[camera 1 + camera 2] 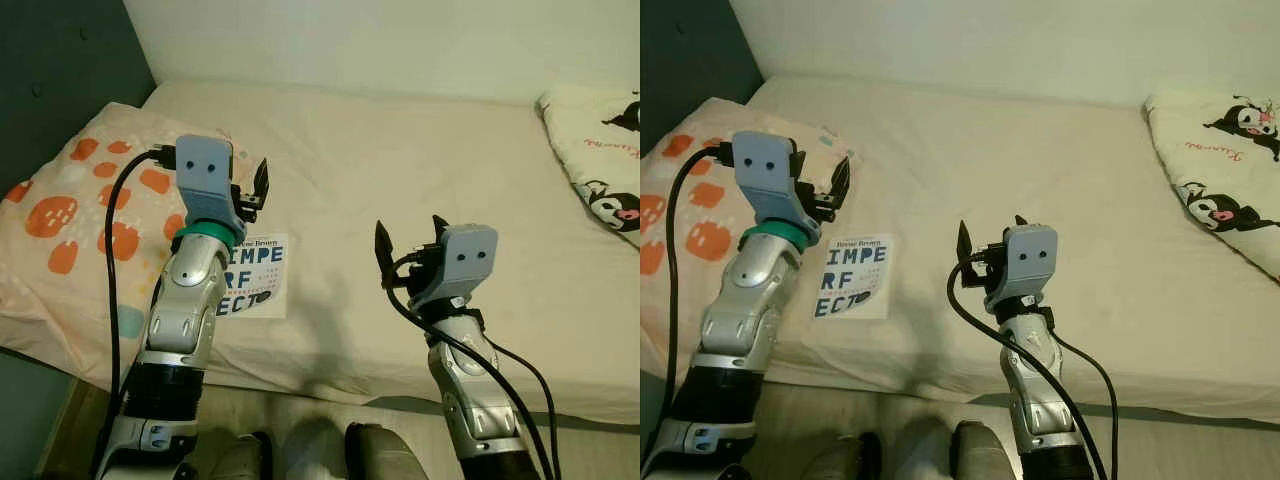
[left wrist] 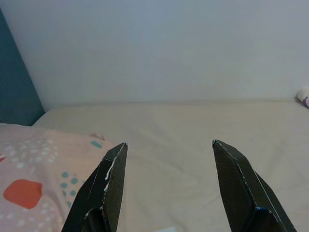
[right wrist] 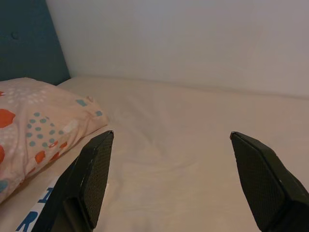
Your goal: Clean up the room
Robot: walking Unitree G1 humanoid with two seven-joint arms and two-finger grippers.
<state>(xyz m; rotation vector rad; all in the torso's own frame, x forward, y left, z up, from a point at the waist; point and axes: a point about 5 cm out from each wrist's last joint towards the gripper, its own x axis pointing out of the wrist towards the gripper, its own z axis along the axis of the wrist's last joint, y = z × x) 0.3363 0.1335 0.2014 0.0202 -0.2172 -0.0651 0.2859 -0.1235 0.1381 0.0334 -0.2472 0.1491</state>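
Observation:
A white book (image 1: 255,275) with big blue letters lies flat on the cream bed (image 1: 400,140), near the front edge and beside the pillow. My left gripper (image 1: 252,188) is held up over the pillow's right edge, just behind the book, open with nothing between its fingers (image 2: 108,179). Further right, my right gripper (image 1: 409,235) hovers over the bare sheet, also open and holding nothing. A corner of the book (image 3: 36,212) appears in the right wrist view.
A pink pillow (image 1: 70,210) with orange and teal spots covers the bed's left end, against a dark blue headboard (image 1: 50,60). A white blanket (image 1: 600,150) with cartoon figures lies at the far right. A pale wall (image 1: 400,40) runs behind the bed. My feet (image 1: 310,450) stand at the bed's front edge.

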